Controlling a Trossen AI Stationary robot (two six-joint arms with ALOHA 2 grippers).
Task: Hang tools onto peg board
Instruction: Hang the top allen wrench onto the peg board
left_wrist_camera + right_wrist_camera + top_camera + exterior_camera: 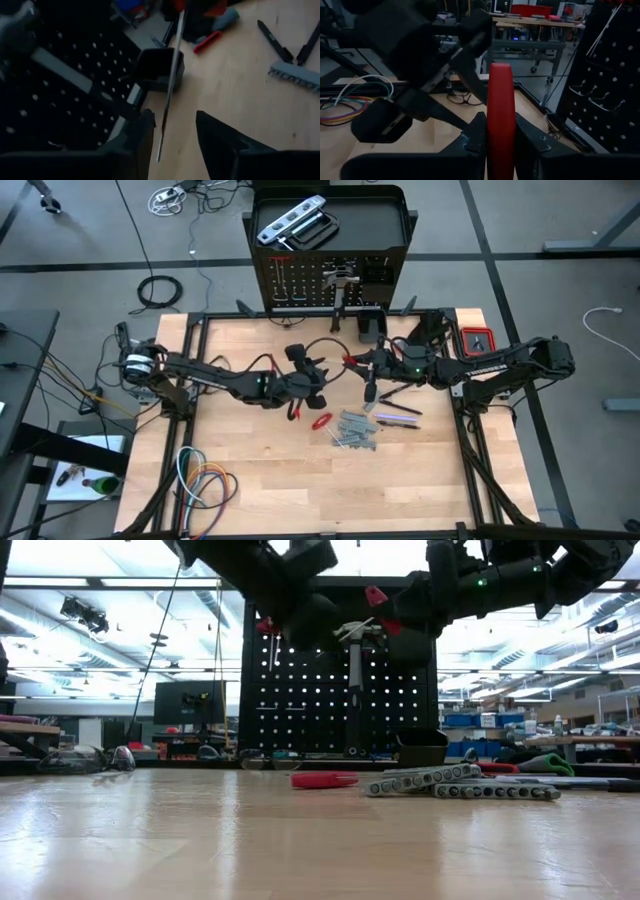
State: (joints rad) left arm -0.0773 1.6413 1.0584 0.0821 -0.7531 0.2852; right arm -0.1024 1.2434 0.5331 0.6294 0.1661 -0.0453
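Observation:
My right gripper [500,119] is shut on the red handle of a tool with a thin metal shaft [170,85], held above the table's middle [352,361]. My left gripper [172,120] is open, and the shaft runs between its fingers, close to one fingertip [146,131]. The peg board [330,280] stands at the far edge with a hammer [340,280] hanging on it. A silver level [290,222] and a black C-clamp [318,230] lie on its top tray. A red-handled tool, grey beams with holes and dark pens [400,411] lie on the table. My left gripper has the shaft [165,125] between its open fingers; whether a finger touches it, I cannot tell. My right gripper pinches the red handle [501,95] between its two fingers, coming level from the table's right side. The handle lies across the fingers, and the tool is clear of the table.
A small black box [372,325] stands on the table in front of the peg board. A red box [476,340] sits at the far right, and coiled coloured cables [205,485] lie at the near left. The black frame rails [190,380] border the wooden tabletop.

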